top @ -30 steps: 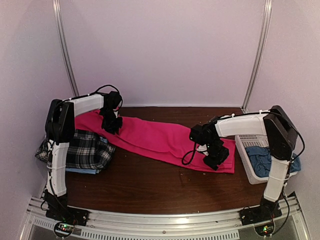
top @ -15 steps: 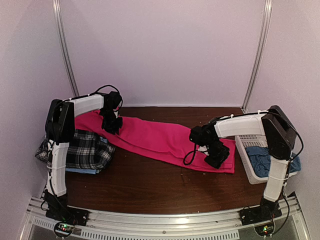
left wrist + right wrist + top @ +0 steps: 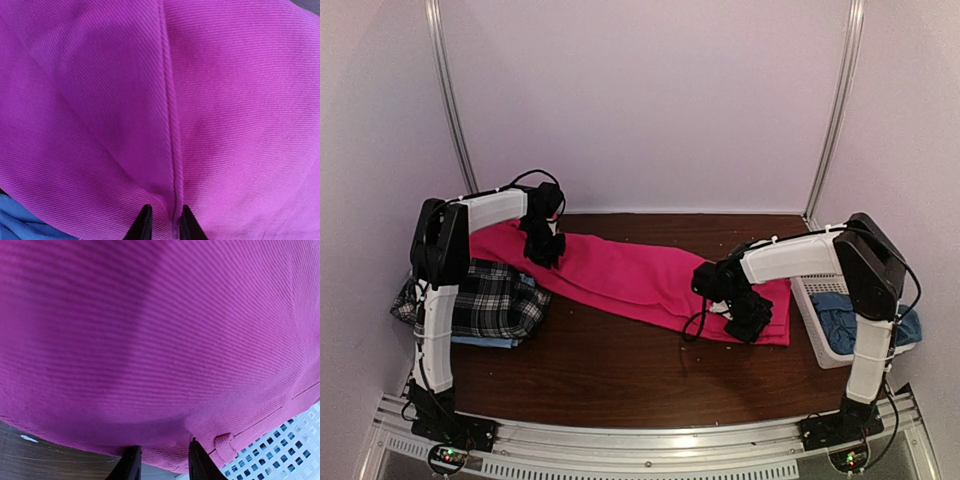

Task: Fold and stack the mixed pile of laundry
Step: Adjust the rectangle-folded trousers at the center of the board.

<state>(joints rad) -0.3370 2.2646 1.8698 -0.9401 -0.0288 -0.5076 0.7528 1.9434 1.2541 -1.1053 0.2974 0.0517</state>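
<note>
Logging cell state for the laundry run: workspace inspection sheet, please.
Surface: brown wooden table; pale fleck by the trouser edge.
Job's things: pink trousers spread across the middle; plaid shirt at left on a light blue shirt; blue cloth in the basket.
Clutter: white lattice basket at right.
Grippers: left gripper is part open around a trouser seam; right gripper straddles the trouser edge, grip unclear.
Cables: black cable loops by the right wrist.
Surroundings: pale walls, metal rails.

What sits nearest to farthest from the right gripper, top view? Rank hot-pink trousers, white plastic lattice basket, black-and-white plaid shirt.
1. hot-pink trousers, under the right gripper.
2. white plastic lattice basket, just right.
3. black-and-white plaid shirt, far left.
</note>
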